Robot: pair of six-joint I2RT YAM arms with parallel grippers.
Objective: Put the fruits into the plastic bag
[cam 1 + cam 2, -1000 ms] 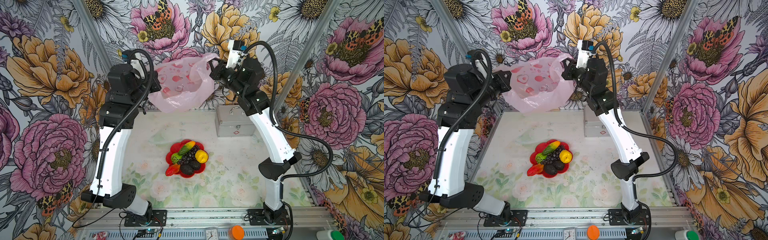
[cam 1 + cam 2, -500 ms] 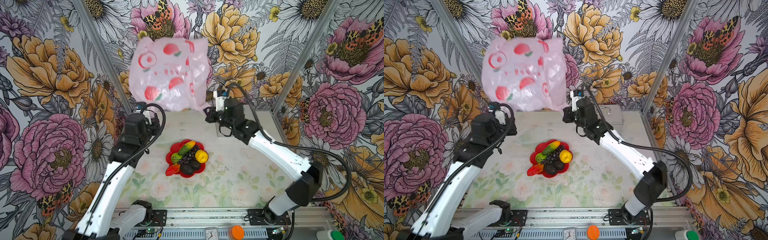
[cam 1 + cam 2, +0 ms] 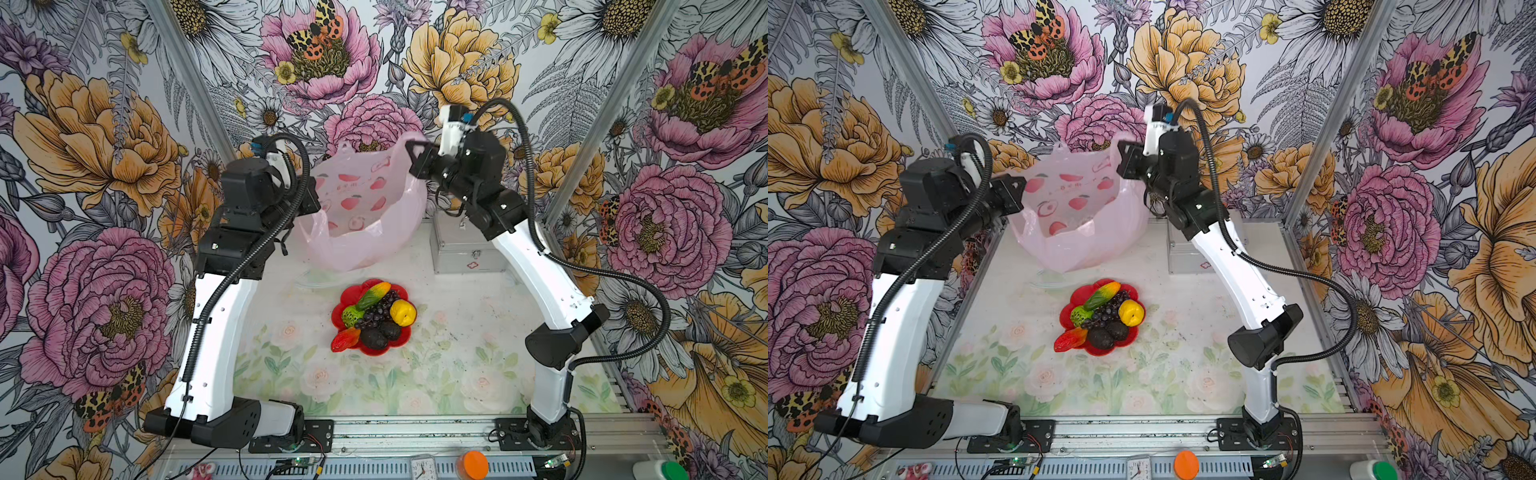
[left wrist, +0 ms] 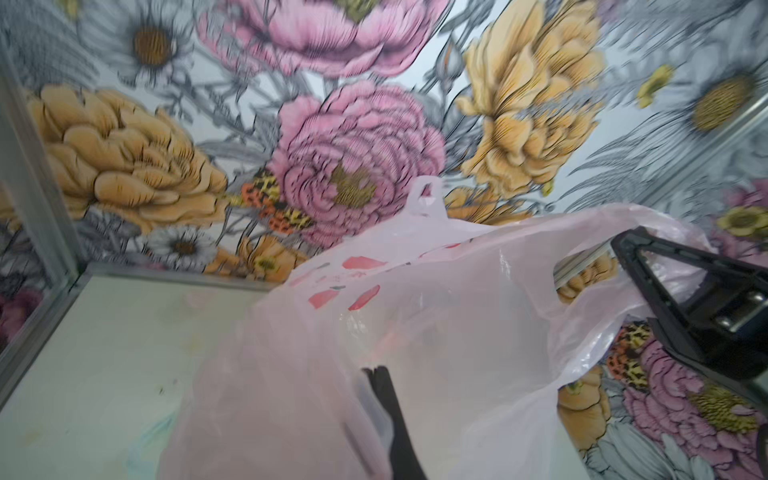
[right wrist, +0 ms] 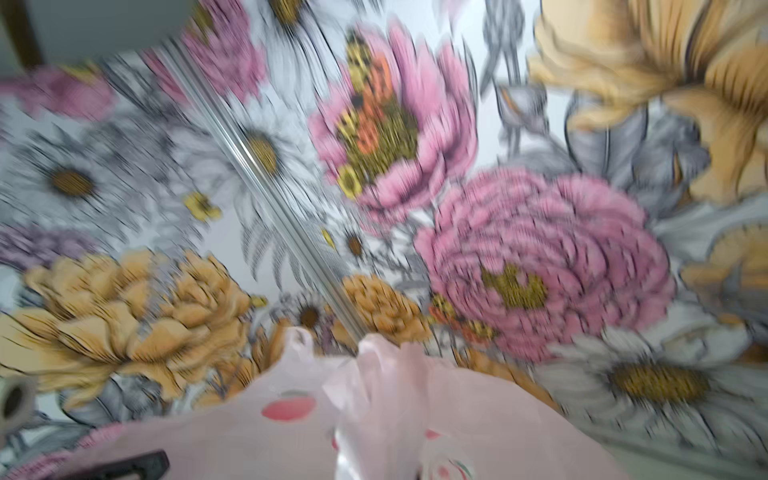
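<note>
both arms are up at the back and the bag [image 3: 365, 232] hangs between them, mouth spread wide and facing up. the left gripper [image 3: 311, 199] is pinched tight on the bag's left rim, and the right gripper [image 3: 415, 160] is clamped on the right rim near a handle loop. the bag's bottom sags low just behind the plate [image 3: 376, 351] and beside the case [image 3: 457, 253], while the fruits [image 3: 378, 316] sit piled on the plate, well clear of both grippers.
</note>
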